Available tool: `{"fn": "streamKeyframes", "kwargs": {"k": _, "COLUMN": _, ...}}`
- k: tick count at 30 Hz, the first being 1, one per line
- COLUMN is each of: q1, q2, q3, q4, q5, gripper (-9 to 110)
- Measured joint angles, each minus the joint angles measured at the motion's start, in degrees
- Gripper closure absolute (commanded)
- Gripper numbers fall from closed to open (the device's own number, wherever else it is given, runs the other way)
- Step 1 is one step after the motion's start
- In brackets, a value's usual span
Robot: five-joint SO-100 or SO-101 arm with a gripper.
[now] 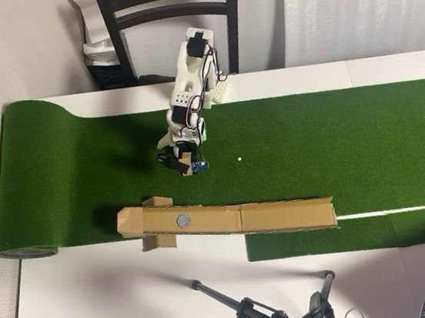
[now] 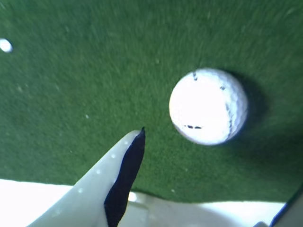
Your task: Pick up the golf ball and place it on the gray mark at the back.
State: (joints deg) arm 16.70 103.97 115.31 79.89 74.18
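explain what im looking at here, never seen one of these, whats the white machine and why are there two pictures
The white machine is a small robot arm with a two-finger gripper at its end. One picture comes from a camera fixed above, looking straight down. The other comes from a camera riding on the arm's wrist, so it sees only what is right in front of the gripper.

The arm stands just beyond the edge of a strip of green turf laid over a white table. In front of it lies a long cardboard strip with a gray mark on it. A tiny white dot sits on the turf.

In the wrist view, a white golf ball rests on the turf, beside a gripper finger. Nothing is held; the ball lies free.
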Motion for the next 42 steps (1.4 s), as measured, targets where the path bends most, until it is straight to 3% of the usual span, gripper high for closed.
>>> {"fn": "streamKeyframes", "kwargs": {"k": 21, "q1": -0.18, "q2": 0.00, "q3": 3.96, "q4": -8.96, "q5": 0.00, "gripper": 47}}
{"fn": "streamKeyframes", "kwargs": {"k": 42, "q1": -2.99, "q2": 0.00, "q3": 6.68, "q4": -9.14, "q5": 0.00, "gripper": 47}}
